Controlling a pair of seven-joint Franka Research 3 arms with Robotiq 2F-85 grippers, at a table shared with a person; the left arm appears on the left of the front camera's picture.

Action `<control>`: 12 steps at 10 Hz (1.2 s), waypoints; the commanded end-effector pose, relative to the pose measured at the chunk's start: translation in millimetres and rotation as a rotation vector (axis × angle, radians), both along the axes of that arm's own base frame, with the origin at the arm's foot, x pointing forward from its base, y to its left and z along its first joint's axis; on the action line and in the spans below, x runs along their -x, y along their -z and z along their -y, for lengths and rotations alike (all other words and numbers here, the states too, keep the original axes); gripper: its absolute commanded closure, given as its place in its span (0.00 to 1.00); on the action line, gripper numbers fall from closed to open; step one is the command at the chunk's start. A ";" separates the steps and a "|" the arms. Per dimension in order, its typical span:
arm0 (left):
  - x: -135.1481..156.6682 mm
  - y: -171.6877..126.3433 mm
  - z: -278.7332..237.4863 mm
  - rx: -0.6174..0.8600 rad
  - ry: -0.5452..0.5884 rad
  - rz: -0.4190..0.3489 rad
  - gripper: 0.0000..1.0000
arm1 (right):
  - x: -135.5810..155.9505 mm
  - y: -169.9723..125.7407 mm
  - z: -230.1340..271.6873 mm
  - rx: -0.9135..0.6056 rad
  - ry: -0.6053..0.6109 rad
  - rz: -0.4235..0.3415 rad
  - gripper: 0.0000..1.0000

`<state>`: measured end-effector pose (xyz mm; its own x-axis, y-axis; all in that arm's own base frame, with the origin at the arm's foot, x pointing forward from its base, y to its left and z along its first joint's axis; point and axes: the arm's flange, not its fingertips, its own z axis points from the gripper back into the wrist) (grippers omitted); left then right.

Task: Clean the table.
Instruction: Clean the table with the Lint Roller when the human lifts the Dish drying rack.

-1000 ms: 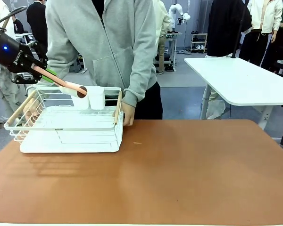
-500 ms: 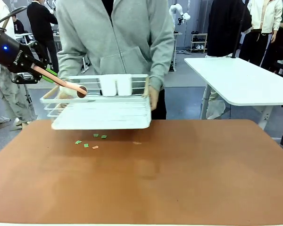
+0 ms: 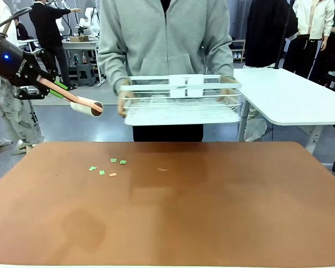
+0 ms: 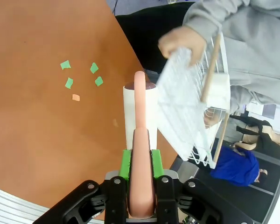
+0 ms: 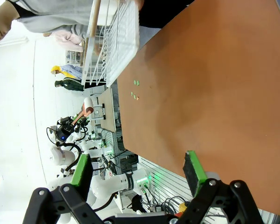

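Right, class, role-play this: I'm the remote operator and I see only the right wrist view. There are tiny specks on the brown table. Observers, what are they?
Observer: They are five paper scraps on the table: four green ones and one orange scrap.
Operator: What is the left gripper doing?
Observer: The left gripper is shut on the pink handle of a white roller, clamped between its green pads.
Operator: Is the roller on the table?
Observer: No. It is held in the air near the table's far edge, touching neither the table nor the scraps.
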<state>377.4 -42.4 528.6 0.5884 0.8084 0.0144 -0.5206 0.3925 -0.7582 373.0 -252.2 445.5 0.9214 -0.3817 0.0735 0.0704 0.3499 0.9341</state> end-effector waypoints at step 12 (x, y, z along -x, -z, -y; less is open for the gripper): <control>-6.6 -21.2 -39.1 -0.238 0.166 -0.154 0.79 | 2.0 -1.8 -0.9 -0.005 -0.003 0.015 0.00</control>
<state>377.9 -21.1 526.6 0.6612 0.7453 0.0856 -0.5384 0.5509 -0.6377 373.0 -252.3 445.5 0.9213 -0.3818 0.0736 0.0704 0.3499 0.9341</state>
